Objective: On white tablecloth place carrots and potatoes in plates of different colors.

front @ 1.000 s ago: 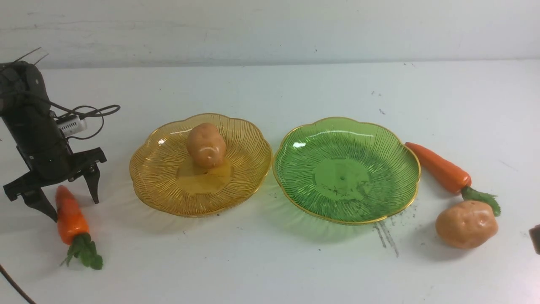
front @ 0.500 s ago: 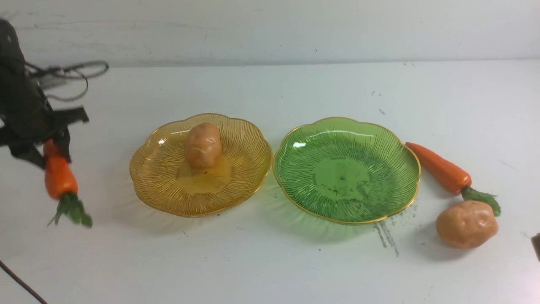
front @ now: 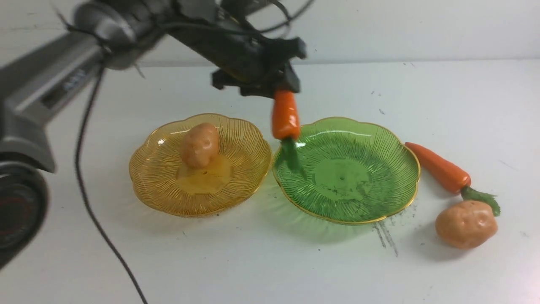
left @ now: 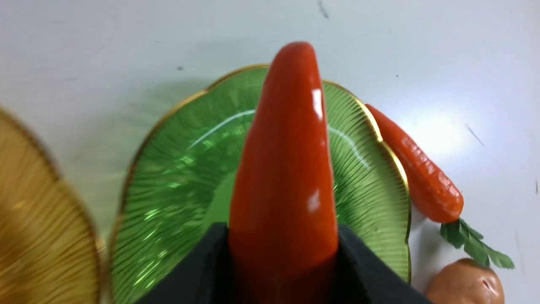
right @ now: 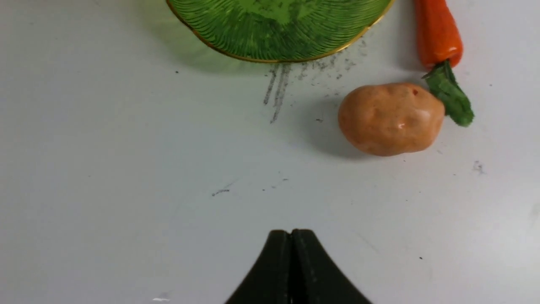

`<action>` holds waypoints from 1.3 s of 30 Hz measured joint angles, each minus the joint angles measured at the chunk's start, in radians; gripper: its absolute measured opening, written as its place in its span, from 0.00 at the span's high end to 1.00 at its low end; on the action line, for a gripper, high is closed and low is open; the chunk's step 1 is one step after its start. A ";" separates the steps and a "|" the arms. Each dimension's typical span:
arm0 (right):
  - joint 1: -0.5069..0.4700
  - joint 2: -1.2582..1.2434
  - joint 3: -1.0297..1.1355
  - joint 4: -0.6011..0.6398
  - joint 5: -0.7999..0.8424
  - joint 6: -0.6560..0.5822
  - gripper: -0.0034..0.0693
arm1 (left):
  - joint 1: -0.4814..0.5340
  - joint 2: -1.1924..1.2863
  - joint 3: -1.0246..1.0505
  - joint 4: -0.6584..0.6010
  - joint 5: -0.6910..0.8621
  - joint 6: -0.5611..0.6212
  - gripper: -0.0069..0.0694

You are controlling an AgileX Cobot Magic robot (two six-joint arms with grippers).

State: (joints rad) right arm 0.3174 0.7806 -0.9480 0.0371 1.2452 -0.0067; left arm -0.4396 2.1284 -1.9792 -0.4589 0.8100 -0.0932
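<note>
Dangling from the clamped left gripper, carrot over nine-o'clock rim of green plate; right gripper closed, empty.

You see the first carrot, glossy orange, hanging leaves-down in the left tool over the green plate's left edge. The first potato, tan and dimpled, sits in the amber plate alongside. On the white tablecloth, right of the green plate, the second carrot lies slantwise, with the second potato beside its green top.
</note>
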 joint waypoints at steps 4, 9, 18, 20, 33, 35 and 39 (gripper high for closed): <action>0.000 0.000 0.000 -0.028 0.008 0.024 0.97 | -0.076 0.120 -0.016 0.001 -0.122 -0.006 0.56; 0.000 0.000 0.000 -0.043 0.007 0.031 0.97 | -0.100 0.235 -0.037 0.000 -0.146 -0.040 0.40; 0.000 0.030 -0.002 -0.062 -0.005 0.050 0.97 | -0.072 0.228 -0.207 -0.004 0.065 -0.012 0.16; 0.000 0.050 -0.011 -0.077 0.001 0.060 0.97 | -0.063 0.220 -0.250 -0.004 0.120 -0.012 0.21; -0.381 0.394 -0.371 0.010 0.018 -0.174 0.97 | 0.001 -0.091 -0.364 0.249 0.441 0.070 0.91; -0.445 0.486 -0.405 0.117 0.018 -0.269 0.97 | 0.001 -0.214 -0.232 0.272 0.441 0.079 0.91; -0.486 0.642 -0.441 0.237 0.014 -0.381 0.97 | 0.001 -0.444 0.050 0.341 0.443 0.080 0.91</action>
State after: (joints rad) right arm -0.1691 1.4229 -1.3888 0.2736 1.2591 -0.3882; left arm -0.4382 1.6842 -1.9289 -0.1181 1.2531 -0.0134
